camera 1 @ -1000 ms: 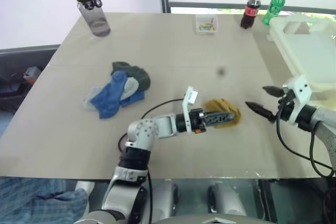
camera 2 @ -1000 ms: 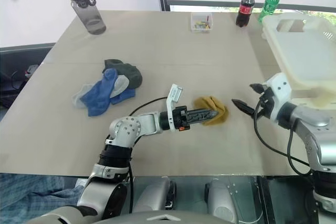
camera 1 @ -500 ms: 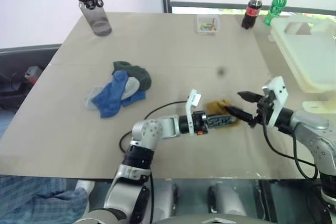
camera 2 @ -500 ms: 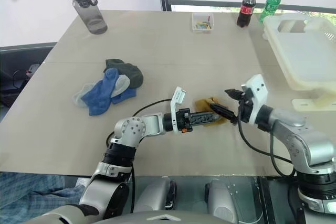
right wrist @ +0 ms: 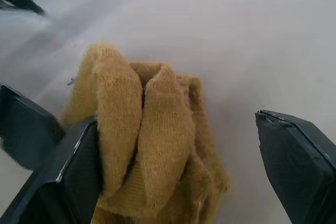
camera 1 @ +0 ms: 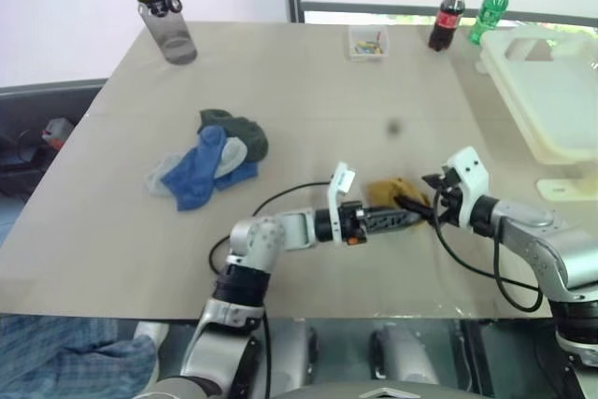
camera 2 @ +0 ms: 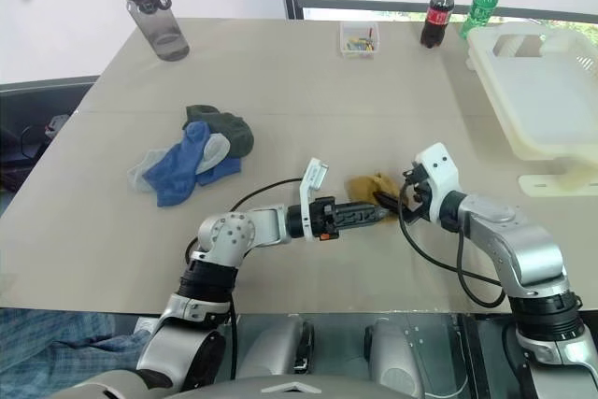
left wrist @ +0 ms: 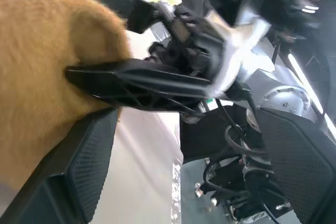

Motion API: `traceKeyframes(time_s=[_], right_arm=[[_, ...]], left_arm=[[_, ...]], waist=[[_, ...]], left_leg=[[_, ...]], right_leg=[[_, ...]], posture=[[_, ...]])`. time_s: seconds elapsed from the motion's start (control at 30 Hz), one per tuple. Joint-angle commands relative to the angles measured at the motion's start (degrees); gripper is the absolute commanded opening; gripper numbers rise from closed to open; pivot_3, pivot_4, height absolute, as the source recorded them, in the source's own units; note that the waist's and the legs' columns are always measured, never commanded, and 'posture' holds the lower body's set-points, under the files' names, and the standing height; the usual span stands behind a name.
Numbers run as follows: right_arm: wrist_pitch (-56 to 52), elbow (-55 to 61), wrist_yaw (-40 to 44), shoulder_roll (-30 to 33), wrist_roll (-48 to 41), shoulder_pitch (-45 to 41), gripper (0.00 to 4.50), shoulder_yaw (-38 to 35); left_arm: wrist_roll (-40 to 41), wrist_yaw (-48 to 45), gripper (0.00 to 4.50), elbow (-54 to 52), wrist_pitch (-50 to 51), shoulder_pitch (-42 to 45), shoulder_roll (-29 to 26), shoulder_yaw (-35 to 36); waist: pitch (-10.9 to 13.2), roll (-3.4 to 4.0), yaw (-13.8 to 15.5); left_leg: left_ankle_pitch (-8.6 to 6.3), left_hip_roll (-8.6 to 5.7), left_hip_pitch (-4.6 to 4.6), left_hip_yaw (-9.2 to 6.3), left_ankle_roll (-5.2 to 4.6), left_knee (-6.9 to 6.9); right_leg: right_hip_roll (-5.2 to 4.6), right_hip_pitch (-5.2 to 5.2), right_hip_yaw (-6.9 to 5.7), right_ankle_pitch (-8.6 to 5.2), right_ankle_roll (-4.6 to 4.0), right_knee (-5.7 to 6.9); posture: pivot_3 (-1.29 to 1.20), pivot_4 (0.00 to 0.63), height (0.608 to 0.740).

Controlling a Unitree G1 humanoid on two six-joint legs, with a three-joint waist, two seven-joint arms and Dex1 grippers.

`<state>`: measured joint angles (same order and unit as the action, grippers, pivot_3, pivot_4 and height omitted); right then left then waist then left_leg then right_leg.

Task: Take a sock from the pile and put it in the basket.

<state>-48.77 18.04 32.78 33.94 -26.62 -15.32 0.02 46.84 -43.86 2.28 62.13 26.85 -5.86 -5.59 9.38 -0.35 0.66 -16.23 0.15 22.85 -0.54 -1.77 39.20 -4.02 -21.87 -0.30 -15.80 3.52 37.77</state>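
Observation:
A mustard sock lies crumpled on the table, apart from the pile of blue, pale grey and dark green socks further left. My left gripper lies level and points right, open, one finger against the sock. From the right, my right gripper reaches in, open; in the right wrist view the sock sits between its fingers, leaning on one finger. One right finger pokes between my left gripper's fingers. The cream basket stands at the far right of the table.
A grey water bottle stands at the back left. At the back are a small clear box, a cola bottle and a green bottle. The table's front edge runs just below both arms.
My right gripper has swung left and down from beside the basket to the mustard sock, fingers still spread. The left gripper has stayed by the sock.

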Motion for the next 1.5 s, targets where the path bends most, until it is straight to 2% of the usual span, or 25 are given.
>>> traceKeyframes(time_s=[0.03,0.2,0.33,0.53,0.67,0.77,1.03,1.2,1.37,1.5], right_arm=[[-1.52,2.31,1.32,1.3,-0.97,1.33,4.43,-0.3],[-1.38,2.66,1.21,0.92,-0.46,2.88,4.43,0.64],[0.55,1.66,1.03,0.81,1.77,3.8,4.43,2.73],[3.12,0.52,1.55,0.48,3.82,5.15,4.43,4.62],[4.65,-0.19,1.96,0.6,4.97,5.46,4.43,5.2],[4.96,-0.52,2.86,0.66,4.91,5.37,3.74,5.44],[5.6,-1.47,3.74,1.1,5.71,4.97,0.02,5.65],[3.1,-1.25,2.84,0.63,5.06,4.65,0.02,4.98],[5.95,-1.34,3.21,-0.28,5.07,3.64,0.02,3.51],[2.76,0.47,3.89,0.98,0.8,1.94,0.02,-1.97]], left_arm=[[-0.09,-3.29,4.5,-7.22,-1.23,-1.29,-3.56,-2.23],[-3.98,-6.92,4.5,-12.83,-7.96,-2.5,-11.59,-2.81],[-12.1,-7.08,4.5,-15.4,-18.86,-3.89,-16.92,-3.58],[-21.34,-7.55,4.5,-15.45,-33.77,-5.58,-21.49,-3.06],[-24.32,-9.05,4.5,-16.01,-38.82,-7.01,-23.85,-3.75],[-24.46,-8.87,4.5,-15.49,-40.14,-7.18,-23.6,-2.78],[-23.98,-9.56,4.5,-15.33,-42.33,-7.67,-23.6,-2.37],[-24.03,-9.73,4.5,-15.17,-42.74,-7.64,-23.62,-2.29],[-23.55,-9.76,4.5,-15.61,-42.49,-7.45,-23.62,-1.9],[-20.82,-8.66,4.5,-16.84,-41.77,-5.84,-22.92,1.12]], waist=[[0.0,0.0,0.0],[0.0,0.02,-0.01],[0.0,0.02,0.02],[0.0,0.02,0.0],[-0.01,0.03,-0.1],[-0.01,0.03,-0.01],[-0.01,0.02,-0.02],[-0.02,0.01,-0.02],[-0.02,0.01,-0.03],[0.02,0.0,-0.02]], left_leg=[[0.0,0.0,0.0,0.0,0.0,0.0],[-0.01,0.02,-0.01,0.0,-0.01,-0.01],[-0.1,0.02,-0.02,0.01,-0.18,-0.02],[-0.11,0.02,-0.02,0.01,-0.18,-0.04],[-0.12,0.03,-0.05,0.02,-0.2,-0.04],[-0.13,0.05,-0.05,0.0,-0.22,-0.05],[-0.14,0.05,-0.09,0.01,-0.24,-0.03],[-0.14,0.05,-0.1,0.01,-0.25,-0.02],[-0.14,0.05,-0.12,0.01,-0.25,-0.01],[-0.14,0.05,-0.11,0.01,-0.25,-0.01]], right_leg=[[0.0,0.0,0.0,0.0,0.0,0.0],[0.0,-0.01,0.01,-0.01,-0.01,0.0],[-0.01,-0.01,0.02,-0.01,-0.01,-0.01],[-0.02,-0.01,0.01,-0.01,-0.02,-0.04],[-0.02,0.0,0.02,-0.01,-0.02,-0.03],[-0.01,-0.01,0.0,-0.01,-0.02,-0.02],[-0.01,0.02,-0.01,0.0,-0.01,0.03],[0.0,0.03,-0.01,0.0,-0.01,0.04],[0.01,0.03,-0.01,0.0,-0.01,0.08],[0.01,0.02,-0.01,0.0,0.0,0.1]], posture=[[0.0,0.15,0.74],[0.0,0.15,0.74],[0.0,0.15,0.74],[0.0,0.15,0.74],[0.0,0.15,0.74],[0.0,0.15,0.74],[0.0,0.15,0.74],[0.0,0.15,0.74],[0.0,0.15,0.74],[0.0,0.15,0.74]])
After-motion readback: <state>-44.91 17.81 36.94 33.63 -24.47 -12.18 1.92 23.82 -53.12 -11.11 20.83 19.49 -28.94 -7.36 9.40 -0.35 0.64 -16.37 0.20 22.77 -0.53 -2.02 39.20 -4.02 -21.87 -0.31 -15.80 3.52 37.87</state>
